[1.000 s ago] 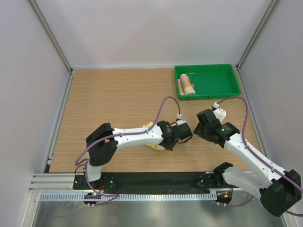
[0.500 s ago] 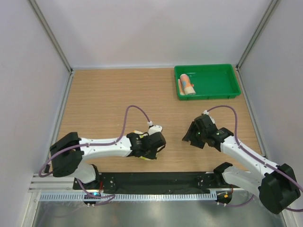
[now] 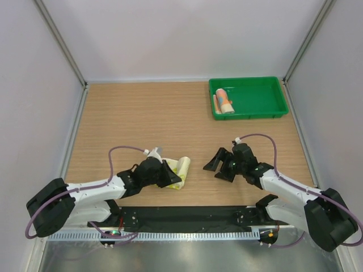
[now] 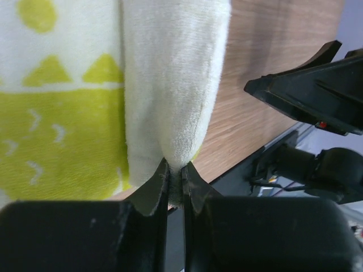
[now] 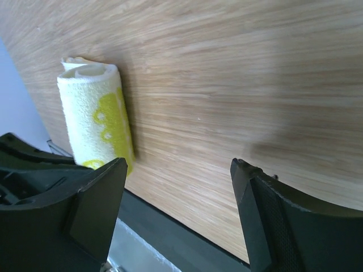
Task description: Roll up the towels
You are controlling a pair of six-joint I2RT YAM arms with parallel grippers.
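The yellow towel (image 3: 181, 168) lies as a short roll on the wooden table near its front edge; it also shows in the right wrist view (image 5: 97, 118). My left gripper (image 3: 172, 178) is shut on a pale edge of the yellow towel (image 4: 170, 85), pinched between the fingertips of the left gripper (image 4: 176, 168). My right gripper (image 3: 219, 168) is open and empty to the right of the roll, with bare wood between the fingers of the right gripper (image 5: 178, 167). The light blue and orange-pink towel (image 3: 224, 101) lies rolled in the green tray (image 3: 266, 107).
The green tray stands at the back right of the table. The black base rail (image 3: 187, 215) runs along the front edge, close in front of the roll. White walls and metal frame posts (image 3: 61, 45) enclose the table.
My left gripper has drawn back to the left and toward the front edge, now at the yellow roll's near end. My right gripper has moved left and lower, toward the roll.
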